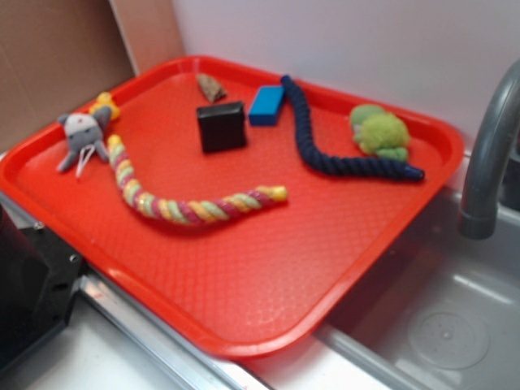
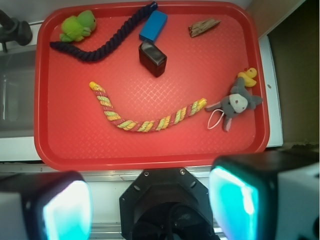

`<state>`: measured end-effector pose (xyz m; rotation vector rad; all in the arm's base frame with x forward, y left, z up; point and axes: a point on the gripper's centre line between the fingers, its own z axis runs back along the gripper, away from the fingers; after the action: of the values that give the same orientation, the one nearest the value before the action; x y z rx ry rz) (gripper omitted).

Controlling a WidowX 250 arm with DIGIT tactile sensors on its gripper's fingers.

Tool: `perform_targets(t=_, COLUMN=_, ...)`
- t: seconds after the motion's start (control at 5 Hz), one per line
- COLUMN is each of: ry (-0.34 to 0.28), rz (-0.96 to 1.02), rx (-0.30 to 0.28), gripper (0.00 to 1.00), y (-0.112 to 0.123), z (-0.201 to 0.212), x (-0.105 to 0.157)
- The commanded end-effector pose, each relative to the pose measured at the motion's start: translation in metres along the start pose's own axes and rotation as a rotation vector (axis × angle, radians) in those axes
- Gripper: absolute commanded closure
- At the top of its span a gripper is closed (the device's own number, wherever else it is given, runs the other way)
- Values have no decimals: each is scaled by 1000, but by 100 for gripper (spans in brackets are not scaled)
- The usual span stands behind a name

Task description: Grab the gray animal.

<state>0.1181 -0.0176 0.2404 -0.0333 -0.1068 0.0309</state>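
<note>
Gray animal (image 2: 237, 102): lies untouched at right edge of the red tray (image 2: 150, 150), touching the yellow duck (image 2: 248, 76).
Gripper (image 2: 150, 207): fingers spread wide, empty, at frame bottom, well apart.
Progress: nothing done; approach, descent, grasp remain.

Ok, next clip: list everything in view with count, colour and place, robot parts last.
tray: 1, red, on the counter beside the sink
gray animal: 1, gray, tray edge
duck: 1, yellow, touching the gray animal
striped rope: 1, yellow, pink and green, mid-tray
dark rope: 1, navy, far side
green plush: 1, green, corner
black block: 1, black, centre
blue block: 1, blue, beside dark rope
wood piece: 1, brown, far edge
faucet: 1, gray, over sink
gripper: 1, black, open, off the tray
</note>
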Motion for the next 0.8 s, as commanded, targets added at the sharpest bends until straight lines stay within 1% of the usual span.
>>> perform_targets(t=0.0, ry=0, rz=0, rx=0, gripper=0, y=0, z=0, x=0)
perform_targets(t=0.2, ry=36, rz=240, rx=101, gripper=0, y=51, z=-50, x=17)
perform_targets(t=0.4, ry=19, rz=419, rx=104, gripper=0, y=105, z=-85, x=25)
perform_targets(t=0.6, ry=-58, rz=555, rx=107, gripper=0, y=144, z=-108, x=28)
